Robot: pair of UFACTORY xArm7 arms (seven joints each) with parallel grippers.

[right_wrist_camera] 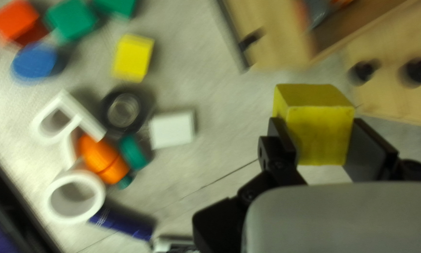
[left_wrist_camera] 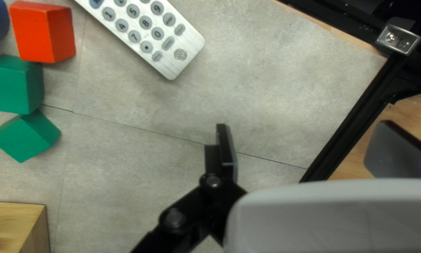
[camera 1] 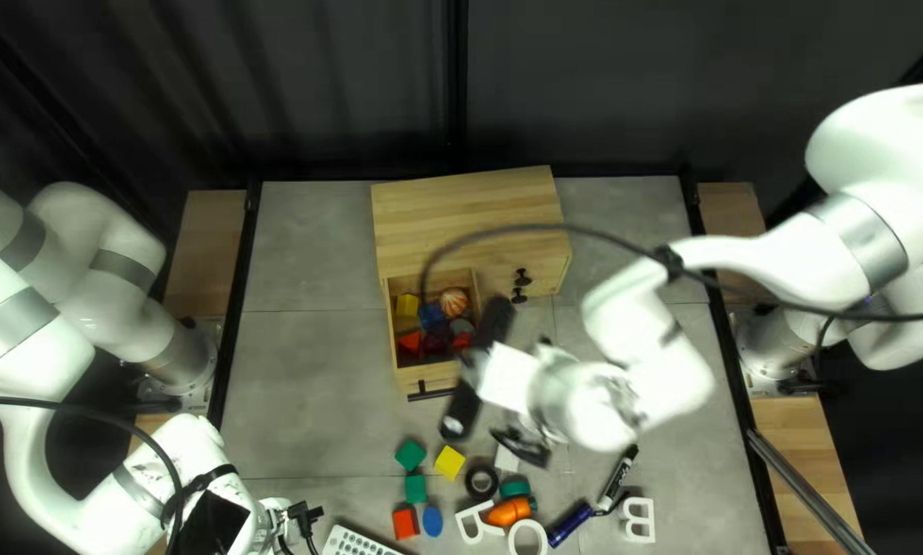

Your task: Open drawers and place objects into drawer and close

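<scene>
In the top left view my right gripper [camera 1: 507, 377] hangs before the wooden cabinet [camera 1: 466, 211], its fingertips hidden. The right wrist view shows that gripper [right_wrist_camera: 332, 140] shut on a yellow block [right_wrist_camera: 320, 133]. The cabinet's left drawer [camera 1: 415, 376] stands open, with a yellow block [camera 1: 407, 305], an orange striped ball [camera 1: 453, 301] and red pieces inside. The right door with two black knobs [camera 1: 520, 286] is closed. My left gripper [camera 1: 302, 514] is at the near left; in the left wrist view this gripper [left_wrist_camera: 309, 150] is open over bare table.
A remote control [left_wrist_camera: 145, 28], green blocks [camera 1: 411, 454], a red block [camera 1: 406, 523], another yellow block [camera 1: 449, 461] and a white block [right_wrist_camera: 172, 130] lie nearby. Black tape [camera 1: 481, 481], white letters [camera 1: 638, 520], an orange toy [right_wrist_camera: 102, 159] and markers [camera 1: 616, 478] lie along the near side.
</scene>
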